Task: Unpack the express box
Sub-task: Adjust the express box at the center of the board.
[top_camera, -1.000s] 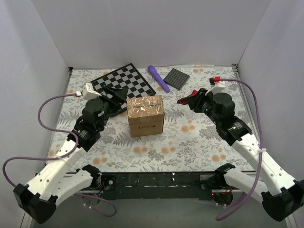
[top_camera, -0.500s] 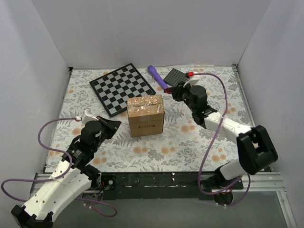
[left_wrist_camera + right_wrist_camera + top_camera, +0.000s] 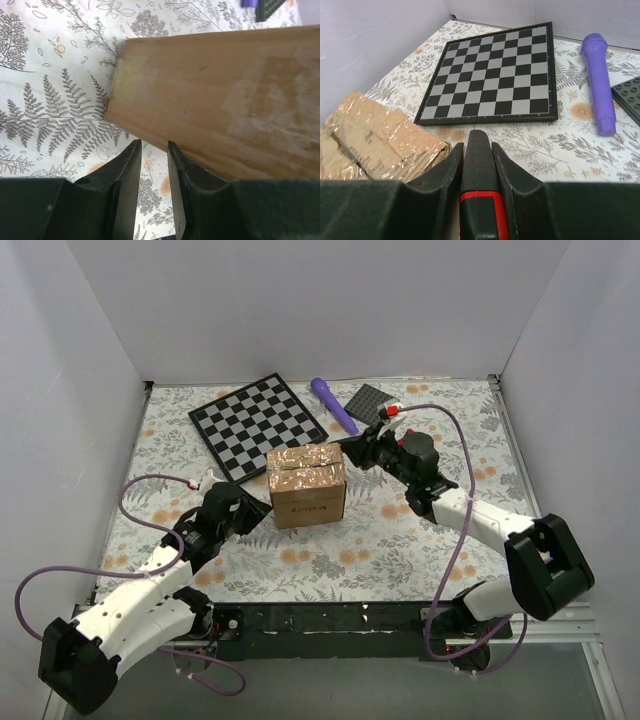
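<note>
White walls [image 3: 300, 300] close in a table [image 3: 420, 530] spread with a flowered cloth. The express box [image 3: 306, 483] stands in the middle of it, flaps down under crinkled shiny tape, the printed mark facing the arms. The left gripper [image 3: 154, 145] sits low at the box's left wall, its jaws parted a little with only cloth showing between them; whether a finger touches the cardboard, I cannot tell. The right gripper [image 3: 477, 142] is clamped on a black tool [image 3: 478, 165] with a red band, tip at the box's upper right edge. Behind lie a chessboard [image 3: 258, 423], a purple cylinder [image 3: 333, 405] and a dark grey plate [image 3: 372, 404]
</note>
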`<state>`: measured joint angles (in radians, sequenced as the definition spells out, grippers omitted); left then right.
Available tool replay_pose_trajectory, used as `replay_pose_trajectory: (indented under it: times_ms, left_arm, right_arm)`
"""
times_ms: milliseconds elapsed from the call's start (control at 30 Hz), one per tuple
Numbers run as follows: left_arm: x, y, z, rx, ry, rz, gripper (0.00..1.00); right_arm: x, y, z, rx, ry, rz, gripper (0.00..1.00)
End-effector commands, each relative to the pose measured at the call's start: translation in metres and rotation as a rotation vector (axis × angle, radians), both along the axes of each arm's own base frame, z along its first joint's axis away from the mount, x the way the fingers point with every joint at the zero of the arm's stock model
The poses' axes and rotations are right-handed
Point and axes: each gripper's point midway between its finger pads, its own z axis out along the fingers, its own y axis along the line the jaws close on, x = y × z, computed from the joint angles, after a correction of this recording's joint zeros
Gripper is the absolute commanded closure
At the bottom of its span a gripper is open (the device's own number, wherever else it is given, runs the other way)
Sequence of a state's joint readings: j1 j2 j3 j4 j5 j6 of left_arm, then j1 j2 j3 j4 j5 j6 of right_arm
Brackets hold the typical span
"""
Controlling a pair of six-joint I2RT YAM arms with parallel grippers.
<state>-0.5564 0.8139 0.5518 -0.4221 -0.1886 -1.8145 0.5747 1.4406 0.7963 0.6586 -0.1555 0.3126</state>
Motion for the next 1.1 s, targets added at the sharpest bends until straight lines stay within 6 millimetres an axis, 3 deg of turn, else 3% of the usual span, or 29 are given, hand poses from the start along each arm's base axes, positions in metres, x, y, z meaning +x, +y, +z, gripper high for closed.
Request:
replay_pose_trajectory:
  times_ms: [0, 67, 200, 300, 533, 567, 600, 667, 833, 967, 1033, 1067]
  left_arm:
    - [0.012, -0.017, 0.002, -0.016, -0.028, -0.071, 0.72]
    - [0.021, -0.021, 0.009, -0.013, -0.056, -0.073, 0.71]
    - [0.037, -0.024, 0.01, 0.022, -0.071, -0.079, 0.66]
    - [0.048, -0.029, 0.016, 0.016, -0.089, -0.098, 0.64]
    - [0.077, -0.042, 0.026, -0.013, -0.108, -0.126, 0.6]
    - [0.081, -0.045, 0.02, -0.007, -0.091, -0.133, 0.6]
    - [0.087, -0.049, 0.028, -0.016, -0.107, -0.139, 0.6]
    - [0.096, -0.057, 0.028, -0.02, -0.104, -0.158, 0.59]
    - [0.122, -0.067, 0.051, -0.001, -0.157, -0.174, 0.58]
    - [0.126, -0.049, 0.048, 0.055, -0.143, -0.116, 0.57]
    - [0.122, -0.027, 0.054, 0.1, -0.159, -0.03, 0.56]
    - [0.116, -0.015, 0.043, 0.128, -0.139, 0.003, 0.56]
  right_arm:
    - [-0.038, -0.008, 0.026, 0.025, -0.074, 0.063, 0.99]
    - [-0.049, -0.012, 0.017, -0.004, -0.044, 0.062, 0.99]
    - [-0.079, -0.024, 0.022, 0.004, -0.05, 0.068, 0.99]
    - [-0.096, -0.026, 0.024, 0.014, -0.024, 0.083, 0.99]
    - [-0.134, -0.023, 0.003, 0.019, 0.09, 0.101, 0.99]
    - [-0.137, -0.023, 0.001, 0.021, 0.101, 0.101, 0.99]
    - [-0.142, -0.022, 0.002, 0.026, 0.108, 0.108, 0.99]
    - [-0.146, -0.023, -0.005, 0.014, 0.136, 0.106, 0.99]
    - [-0.14, -0.038, -0.014, -0.029, 0.158, 0.016, 0.99]
    - [-0.128, -0.06, -0.015, -0.048, 0.144, -0.115, 0.99]
    - [-0.123, -0.067, -0.018, -0.077, 0.148, -0.158, 0.99]
    - [-0.121, -0.07, -0.02, -0.085, 0.151, -0.177, 0.99]
